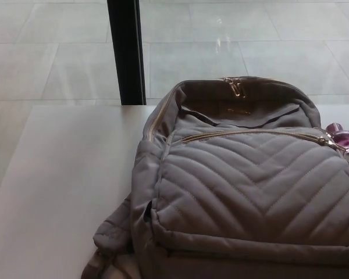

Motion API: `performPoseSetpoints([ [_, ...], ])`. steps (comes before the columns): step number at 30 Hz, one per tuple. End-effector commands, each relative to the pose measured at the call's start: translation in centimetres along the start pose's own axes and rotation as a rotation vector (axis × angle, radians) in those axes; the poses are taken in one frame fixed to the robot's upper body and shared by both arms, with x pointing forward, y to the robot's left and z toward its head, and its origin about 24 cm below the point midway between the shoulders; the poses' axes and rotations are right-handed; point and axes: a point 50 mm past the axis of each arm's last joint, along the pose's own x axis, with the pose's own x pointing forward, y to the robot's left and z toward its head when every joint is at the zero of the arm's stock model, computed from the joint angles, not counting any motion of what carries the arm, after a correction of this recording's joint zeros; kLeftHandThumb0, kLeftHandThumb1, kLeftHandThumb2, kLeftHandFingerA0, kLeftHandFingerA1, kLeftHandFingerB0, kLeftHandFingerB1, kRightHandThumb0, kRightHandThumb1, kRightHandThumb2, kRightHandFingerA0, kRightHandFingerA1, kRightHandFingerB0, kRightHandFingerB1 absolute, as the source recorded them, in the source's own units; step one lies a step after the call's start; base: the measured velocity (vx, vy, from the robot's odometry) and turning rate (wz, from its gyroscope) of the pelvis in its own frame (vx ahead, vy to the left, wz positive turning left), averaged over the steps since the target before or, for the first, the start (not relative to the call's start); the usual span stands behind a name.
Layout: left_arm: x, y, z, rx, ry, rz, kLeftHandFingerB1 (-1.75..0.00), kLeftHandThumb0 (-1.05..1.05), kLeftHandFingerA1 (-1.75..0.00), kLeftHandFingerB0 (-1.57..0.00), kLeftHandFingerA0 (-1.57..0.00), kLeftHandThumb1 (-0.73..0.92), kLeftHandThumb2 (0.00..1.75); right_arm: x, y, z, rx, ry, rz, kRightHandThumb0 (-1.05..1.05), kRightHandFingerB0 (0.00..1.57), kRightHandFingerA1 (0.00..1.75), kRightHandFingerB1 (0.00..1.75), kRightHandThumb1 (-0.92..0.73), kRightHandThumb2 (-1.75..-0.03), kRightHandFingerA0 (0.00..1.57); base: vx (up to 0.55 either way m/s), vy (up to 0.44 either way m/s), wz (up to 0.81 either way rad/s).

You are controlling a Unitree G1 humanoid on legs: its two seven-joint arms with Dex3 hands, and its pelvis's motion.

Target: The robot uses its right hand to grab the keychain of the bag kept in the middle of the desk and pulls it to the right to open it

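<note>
The bag [244, 186] is lying on the desk [58, 186], its pink keychain [344, 139] hanging at the zip's right end. No hand is showing, so finger state can't be told. Risk: a loose pinch slipping off the charm, or the pull dragging the whole bag sideways.

A white desk [58, 192] fills the lower left of the head view, its surface plain and matte. Its far edge runs straight across the picture, just below the foot of a black post [126, 52]. The post stands upright behind the desk and reaches out of the top of the picture. Beyond both lies a floor [250, 46] of large pale tiles (grey-white, with thin darker joints between them). The tiles are glossy, and a small bright reflection shows on them to the right of the post.
</note>
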Motion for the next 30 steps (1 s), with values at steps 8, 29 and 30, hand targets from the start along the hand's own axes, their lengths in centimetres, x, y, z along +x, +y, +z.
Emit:
performPoseSetpoints([
  [8,0.0,0.5,0.5,-0.002,-0.01,0.0,-0.48,-0.84,-0.6,-0.45,-0.61,0.92,0.84,-10.0,-0.8,-17.1,0.586,0.664,-0.467,-0.89,0.0,0.71,0.09,-0.61,-0.86,0.12,0.0,0.0,0.0],
  [29,-0.2,1.1,0.4,0.062,-0.001,0.034,-0.42,-0.84,-0.55,-0.41,-0.65,0.92,0.79,-13.8,5.1,-21.4,0.849,0.833,-0.275,-0.54,0.24,0.74,0.48,-0.67,-0.6,0.39,0.0,0.0,0.0],
  [30,-0.2,1.1,0.3,0.07,-0.002,0.04,-0.53,-0.82,-0.65,-0.3,-0.59,0.81,1.17,-13.8,5.2,-21.3,0.848,0.83,-0.272,-0.55,0.25,0.79,0.47,-0.67,-0.6,0.49,0.0,0.0,0.0],
])
